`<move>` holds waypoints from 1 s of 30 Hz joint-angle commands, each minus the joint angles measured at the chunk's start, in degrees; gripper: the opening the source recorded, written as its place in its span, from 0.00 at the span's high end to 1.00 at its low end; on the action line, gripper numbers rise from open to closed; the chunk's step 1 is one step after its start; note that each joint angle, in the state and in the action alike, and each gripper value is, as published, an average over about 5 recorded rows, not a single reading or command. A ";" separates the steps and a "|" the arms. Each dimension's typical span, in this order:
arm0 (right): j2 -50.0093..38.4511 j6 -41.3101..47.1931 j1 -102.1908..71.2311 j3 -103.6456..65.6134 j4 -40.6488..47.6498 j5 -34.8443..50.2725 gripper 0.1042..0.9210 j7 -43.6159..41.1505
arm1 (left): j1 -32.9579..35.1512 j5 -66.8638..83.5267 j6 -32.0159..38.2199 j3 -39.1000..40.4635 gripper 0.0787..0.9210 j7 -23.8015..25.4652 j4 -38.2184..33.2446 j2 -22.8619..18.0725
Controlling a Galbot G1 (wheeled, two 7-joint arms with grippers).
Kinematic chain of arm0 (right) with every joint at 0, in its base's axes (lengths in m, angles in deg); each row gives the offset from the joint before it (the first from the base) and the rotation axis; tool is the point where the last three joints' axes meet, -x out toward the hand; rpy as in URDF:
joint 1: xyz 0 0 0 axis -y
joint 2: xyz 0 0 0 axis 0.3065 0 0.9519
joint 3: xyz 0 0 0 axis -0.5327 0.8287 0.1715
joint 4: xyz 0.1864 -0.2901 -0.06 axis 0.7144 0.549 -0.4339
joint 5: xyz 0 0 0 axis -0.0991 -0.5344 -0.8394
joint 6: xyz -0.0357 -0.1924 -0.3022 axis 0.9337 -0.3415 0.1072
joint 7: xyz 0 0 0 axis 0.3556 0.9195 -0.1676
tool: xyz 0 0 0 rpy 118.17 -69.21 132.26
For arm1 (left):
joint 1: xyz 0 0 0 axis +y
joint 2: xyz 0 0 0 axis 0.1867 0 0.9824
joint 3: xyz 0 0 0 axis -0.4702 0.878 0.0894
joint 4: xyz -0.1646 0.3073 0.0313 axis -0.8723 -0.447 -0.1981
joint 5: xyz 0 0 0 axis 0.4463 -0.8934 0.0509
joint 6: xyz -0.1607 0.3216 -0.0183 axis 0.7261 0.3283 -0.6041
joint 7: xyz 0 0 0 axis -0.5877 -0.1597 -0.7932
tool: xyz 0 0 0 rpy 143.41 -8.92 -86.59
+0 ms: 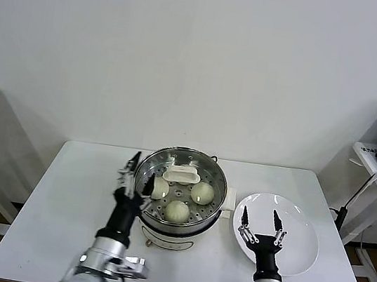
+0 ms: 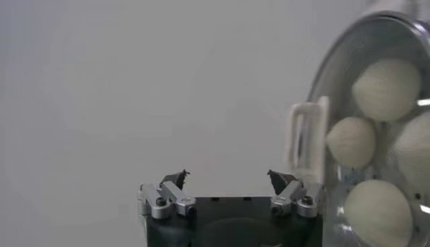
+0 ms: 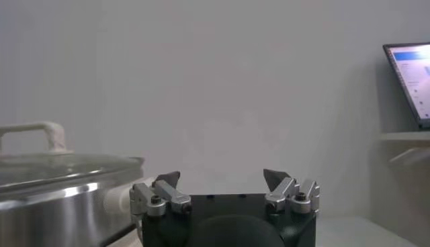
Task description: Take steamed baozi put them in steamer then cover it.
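My left gripper point(image 1: 137, 176) is hanging wide open and empty beside the shiny round steel steamer point(image 1: 212, 208). Its flat glass lid point(image 1: 205, 170) with the white handle point(image 1: 182, 175) is already covering the four cream-white pleated baozi point(image 1: 177, 211). I am judging that a careless retreat could clip the rim and shift that lid; my right gripper point(image 1: 263, 228) is idling open over the white plate point(image 1: 304, 247).

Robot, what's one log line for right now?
buns: in steamer | lid: on | plate: empty | left gripper: open, at steamer's rim | right gripper: open, over plate

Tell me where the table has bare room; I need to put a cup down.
The table is bare along its left side, between its left edge and the left gripper, and along the back edge behind the steamer. It is crowded mid-table to the right: steamer, white plate and right gripper sit close together.
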 commanded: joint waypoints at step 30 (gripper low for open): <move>-0.04 9.36 -1.30 -2.23 -7.15 -0.77 0.12 -2.23 | 10.79 48.27 25.55 -25.18 0.12 -0.85 9.59 -8.78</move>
